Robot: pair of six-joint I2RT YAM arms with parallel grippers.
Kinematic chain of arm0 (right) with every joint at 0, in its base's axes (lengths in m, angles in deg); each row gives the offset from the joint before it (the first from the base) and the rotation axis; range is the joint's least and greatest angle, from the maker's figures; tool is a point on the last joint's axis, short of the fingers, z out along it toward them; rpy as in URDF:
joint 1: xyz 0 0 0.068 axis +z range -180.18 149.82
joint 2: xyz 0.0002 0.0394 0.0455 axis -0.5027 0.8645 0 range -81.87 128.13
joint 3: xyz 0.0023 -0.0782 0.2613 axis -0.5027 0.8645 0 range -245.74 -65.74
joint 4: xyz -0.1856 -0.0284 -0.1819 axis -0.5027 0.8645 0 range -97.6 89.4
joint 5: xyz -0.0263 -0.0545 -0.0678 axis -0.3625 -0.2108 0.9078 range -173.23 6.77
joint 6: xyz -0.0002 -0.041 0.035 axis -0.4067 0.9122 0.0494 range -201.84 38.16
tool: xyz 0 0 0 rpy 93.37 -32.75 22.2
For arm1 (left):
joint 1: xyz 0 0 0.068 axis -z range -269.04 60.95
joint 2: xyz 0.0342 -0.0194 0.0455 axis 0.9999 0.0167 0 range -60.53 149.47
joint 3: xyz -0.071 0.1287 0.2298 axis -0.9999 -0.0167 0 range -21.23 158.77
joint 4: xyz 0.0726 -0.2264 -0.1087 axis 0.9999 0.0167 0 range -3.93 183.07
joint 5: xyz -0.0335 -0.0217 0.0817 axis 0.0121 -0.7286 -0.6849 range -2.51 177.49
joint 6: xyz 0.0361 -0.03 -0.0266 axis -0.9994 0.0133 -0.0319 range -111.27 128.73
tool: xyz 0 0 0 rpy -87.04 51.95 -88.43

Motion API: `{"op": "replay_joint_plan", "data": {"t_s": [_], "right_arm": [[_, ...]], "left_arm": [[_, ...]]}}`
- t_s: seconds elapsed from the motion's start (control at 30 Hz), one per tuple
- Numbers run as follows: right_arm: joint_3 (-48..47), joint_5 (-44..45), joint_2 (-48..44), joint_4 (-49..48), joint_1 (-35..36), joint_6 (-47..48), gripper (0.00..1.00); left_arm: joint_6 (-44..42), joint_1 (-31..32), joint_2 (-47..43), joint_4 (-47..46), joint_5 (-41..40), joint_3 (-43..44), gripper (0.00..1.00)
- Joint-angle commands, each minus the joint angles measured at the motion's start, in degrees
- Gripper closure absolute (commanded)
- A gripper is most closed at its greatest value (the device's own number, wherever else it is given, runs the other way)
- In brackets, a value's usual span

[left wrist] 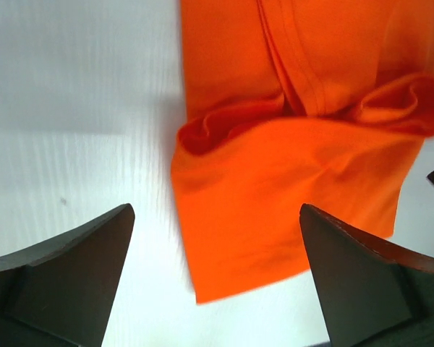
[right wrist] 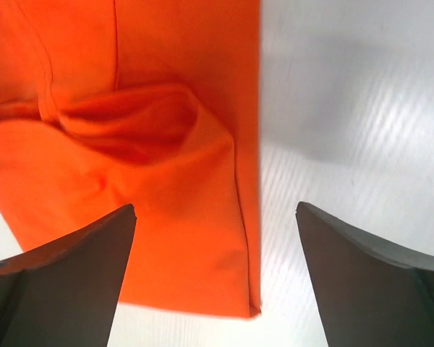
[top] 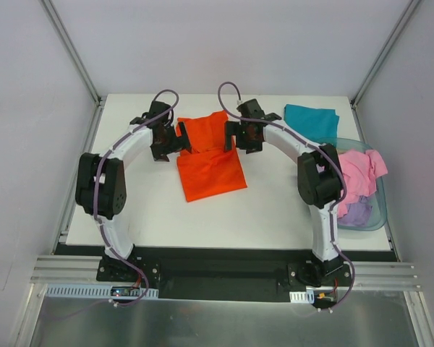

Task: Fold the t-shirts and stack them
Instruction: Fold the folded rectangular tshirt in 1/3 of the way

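An orange-red t-shirt (top: 208,157) lies partly folded on the white table (top: 224,217), its near end doubled over. My left gripper (top: 172,140) is open at the middle of the shirt's left edge; my right gripper (top: 240,136) is open at the middle of its right edge. Both hover above the cloth and hold nothing. A folded teal t-shirt (top: 312,120) lies at the back right. A pink t-shirt (top: 356,173) and a lavender one (top: 357,212) are crumpled in the blue tub (top: 378,210).
The translucent blue tub stands at the table's right edge. Grey enclosure walls and metal frame posts (top: 71,50) surround the table. White table surface shows in front of the orange shirt.
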Motion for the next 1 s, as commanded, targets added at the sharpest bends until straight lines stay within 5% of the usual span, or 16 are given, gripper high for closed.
{"op": "replay_joint_plan", "data": {"t_s": [0.0,0.17,0.37,0.77,0.97], "right_arm": [[4.8,-0.8,-11.5,1.0,0.6,0.4,0.03],[16.2,-4.9,-16.5,-2.7,1.1,0.4,0.03],[15.3,-8.2,-15.4,-4.1,1.3,3.3,0.03],[1.1,2.4,-3.0,0.8,1.2,5.9,0.08],[-8.4,2.5,4.7,2.2,0.3,7.1,0.16]], "left_arm": [[0.4,-0.2,-10.9,0.6,0.9,-6.0,0.01],[2.0,0.4,-18.7,-0.9,2.0,-16.0,0.01],[1.5,0.3,-17.9,-1.9,-1.2,-16.0,0.01],[0.2,-0.6,-3.3,-2.7,0.0,-6.7,0.40],[-0.2,-1.5,1.8,-2.7,-0.6,-2.9,0.49]]}}
